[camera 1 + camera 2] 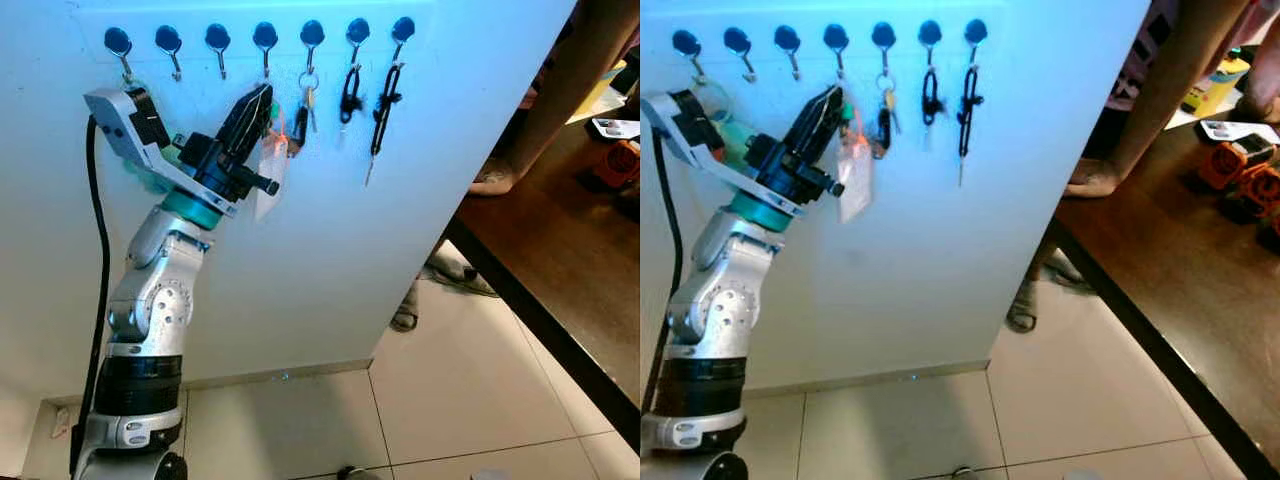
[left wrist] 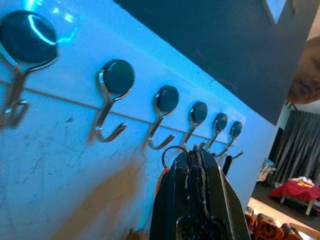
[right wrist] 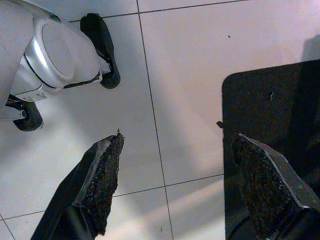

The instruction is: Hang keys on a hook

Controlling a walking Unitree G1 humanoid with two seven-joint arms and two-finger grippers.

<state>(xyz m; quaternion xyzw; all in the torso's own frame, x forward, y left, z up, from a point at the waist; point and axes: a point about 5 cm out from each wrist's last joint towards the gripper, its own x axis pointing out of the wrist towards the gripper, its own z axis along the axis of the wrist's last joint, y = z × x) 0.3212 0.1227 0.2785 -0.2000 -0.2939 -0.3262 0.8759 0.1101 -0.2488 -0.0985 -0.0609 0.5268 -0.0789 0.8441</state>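
reaching up against the white panel (image 1: 330,260), the left gripper (image 1: 262,97) has its two black fingers pinched together on a set of keys (image 1: 275,150), whose orange bit and pale tag dangle below the fingertips. the grip is taken just under the key ring (image 2: 175,152), so that the ring stands free above the finger ends and can be slipped over a hook; in the left wrist view the ring pokes out right at the closed tips, close to the row of hooks (image 2: 107,107) but, as far as i can tell, not yet over any of them. seven round-headed hooks run along the top of the panel. the three toward the robot's right already carry things: another bunch of keys (image 1: 306,105) and two dark hanging items (image 1: 350,95), (image 1: 385,105). the held keys sit just below the fourth hook (image 1: 265,40), which looks bare, so that seems the one aimed at. the wrist is angled upward along the wall, likely to lift the ring up and over the hook's curl. the right gripper (image 3: 175,185) hangs idle with its fingers spread wide, holding nothing, over the tiled floor (image 3: 190,75). a dark table (image 1: 560,270) stands to the right.
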